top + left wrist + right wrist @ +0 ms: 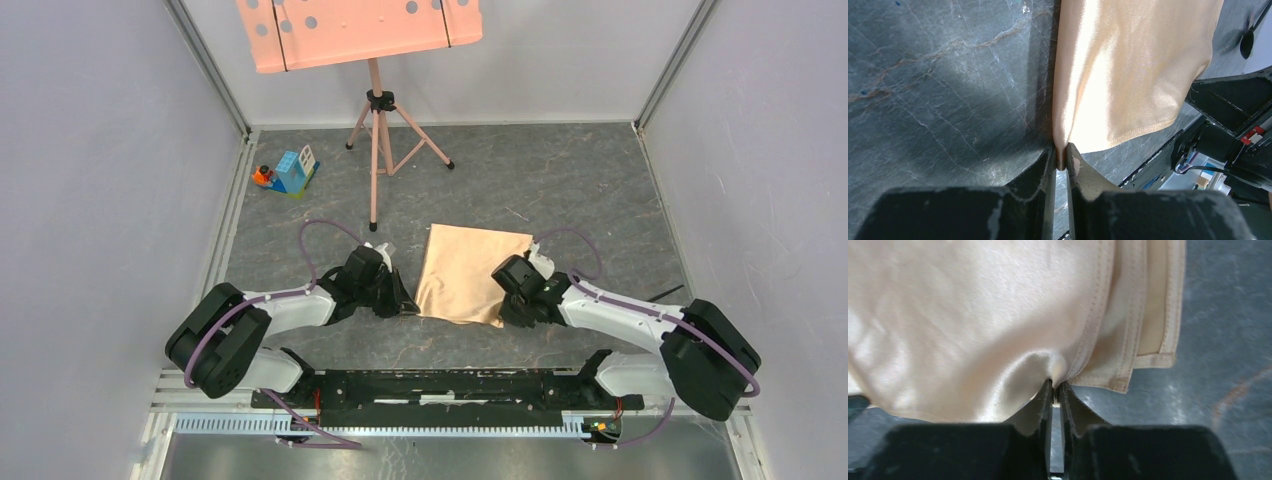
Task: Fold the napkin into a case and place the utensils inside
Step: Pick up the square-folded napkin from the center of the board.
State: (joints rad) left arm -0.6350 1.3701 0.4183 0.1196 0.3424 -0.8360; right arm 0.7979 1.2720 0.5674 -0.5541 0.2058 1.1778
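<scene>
The napkin [470, 272] is a shiny peach-orange cloth folded into a rough square, lying on the dark marbled table between both arms. My left gripper [408, 303] is at its near left corner, and in the left wrist view that gripper [1062, 156] is shut on the edge of the napkin [1128, 75]. My right gripper [503, 312] is at the near right corner. In the right wrist view it [1055, 386] is shut on a pinch of napkin [973, 315] beside stacked hemmed layers [1143, 315]. One utensil with a round black head [1248, 42] lies off to the right of the cloth.
A salmon-pink perforated music-stand tray [355, 30] on a tripod [376, 140] stands behind the napkin. Small toy blocks [290, 172] sit at the back left. Grey walls close in the table on three sides. The arms' black base rail [450, 385] runs along the near edge.
</scene>
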